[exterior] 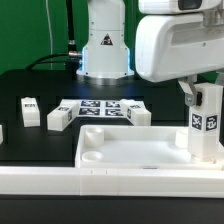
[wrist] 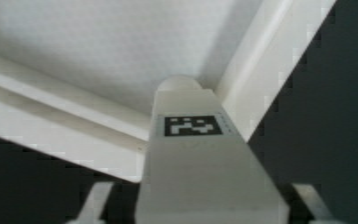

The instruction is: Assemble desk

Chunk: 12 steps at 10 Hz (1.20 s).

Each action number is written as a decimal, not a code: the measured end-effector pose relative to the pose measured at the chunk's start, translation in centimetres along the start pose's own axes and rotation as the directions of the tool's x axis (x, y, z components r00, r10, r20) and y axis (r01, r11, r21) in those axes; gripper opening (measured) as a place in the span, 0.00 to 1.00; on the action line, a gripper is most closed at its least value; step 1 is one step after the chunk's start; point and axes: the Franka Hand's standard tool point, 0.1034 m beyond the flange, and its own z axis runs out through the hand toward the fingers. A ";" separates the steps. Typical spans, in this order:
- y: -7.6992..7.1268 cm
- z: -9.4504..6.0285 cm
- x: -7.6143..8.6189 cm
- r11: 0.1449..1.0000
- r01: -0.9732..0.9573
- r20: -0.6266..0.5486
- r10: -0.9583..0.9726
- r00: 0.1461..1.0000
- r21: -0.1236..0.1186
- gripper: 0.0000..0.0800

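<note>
**A:** State of your gripper [wrist: 202, 208]?

**B:** Clenched on one square white leg [exterior: 206, 122]. You hold it upright. In the wrist view the fingers [wrist: 98, 205] sit on either side of it, and its tag [wrist: 194, 127] faces that camera.

**A:** And the desk slab [exterior: 140, 150]?

**B:** Directly below the gripper. The held leg stands over the slab's corner on the exterior view's right, inside the raised rim. Cannot tell whether its foot is seated in a socket or only resting there.

**A:** What else is around you?

**B:** All of it lies away from the gripper, toward the exterior view's left.
- An open round socket [exterior: 95, 155] sits in the slab's far corner.
- On the black worktop [exterior: 40, 145], the nearest loose leg [exterior: 140, 116] lies just beyond the slab's rim.
- Next comes the marker board [exterior: 98, 108].
- Past it are a second loose leg [exterior: 57, 118] and a third loose leg [exterior: 28, 110], well apart from the gripper.
</note>
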 end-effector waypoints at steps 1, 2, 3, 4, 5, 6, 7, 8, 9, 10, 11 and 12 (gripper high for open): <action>-0.1 0.0 0.0 0.994 -0.107 0.000 0.107 0.994 0.000 0.36; -0.1 0.0 0.0 0.984 -0.180 0.000 0.180 0.984 0.001 0.36; 0.0 0.1 0.0 0.943 -0.332 -0.002 0.332 0.943 0.011 0.36; -0.1 0.2 0.0 0.899 -0.438 -0.004 0.438 0.899 0.012 0.36; -0.1 0.2 0.0 0.840 -0.542 -0.003 0.542 0.840 0.013 0.36; -0.1 0.2 0.0 0.788 -0.616 -0.002 0.616 0.788 0.014 0.36; -0.1 0.2 0.0 0.741 -0.672 0.004 0.672 0.741 0.018 0.36; -0.2 0.2 -0.1 0.676 -0.737 0.009 0.737 0.676 0.016 0.36; -0.4 0.2 -0.1 0.606 -0.795 0.011 0.795 0.606 0.014 0.36; -0.5 0.2 -0.1 0.531 -0.847 0.013 0.847 0.531 0.014 0.36; -0.6 0.3 -0.1 0.441 -0.897 0.022 0.897 0.441 0.018 0.36; -0.6 0.3 -0.1 0.378 -0.926 0.028 0.925 0.378 0.019 0.36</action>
